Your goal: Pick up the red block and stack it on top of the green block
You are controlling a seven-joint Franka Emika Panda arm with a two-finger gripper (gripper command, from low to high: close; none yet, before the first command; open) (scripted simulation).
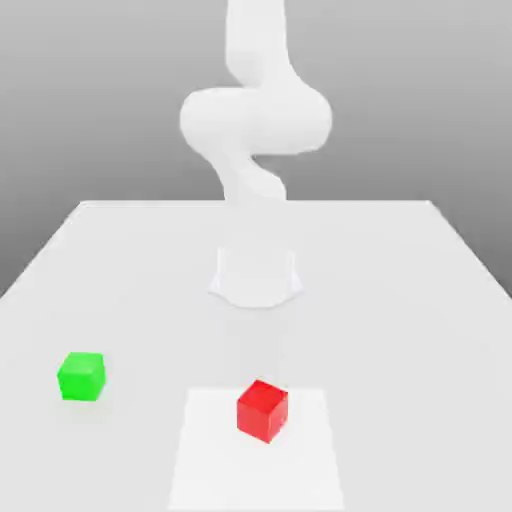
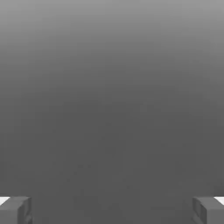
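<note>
The gripper (image 2: 112,211) stands with its jaws spread wide and nothing between them. The small smooth bright red cube (image 1: 262,410) rests on the white table (image 1: 420,300), far from the jaws; the matching bright green cube (image 1: 81,376) sits well apart. I think no step has begun: next, the open jaws must come down around the red cube.

Red block (image 1: 262,410) and green block (image 1: 81,376) sit well apart on bench (image 1: 400,300); open bench around each. Hand (image 2: 112,210) fingers spread wide, nothing between.
</note>
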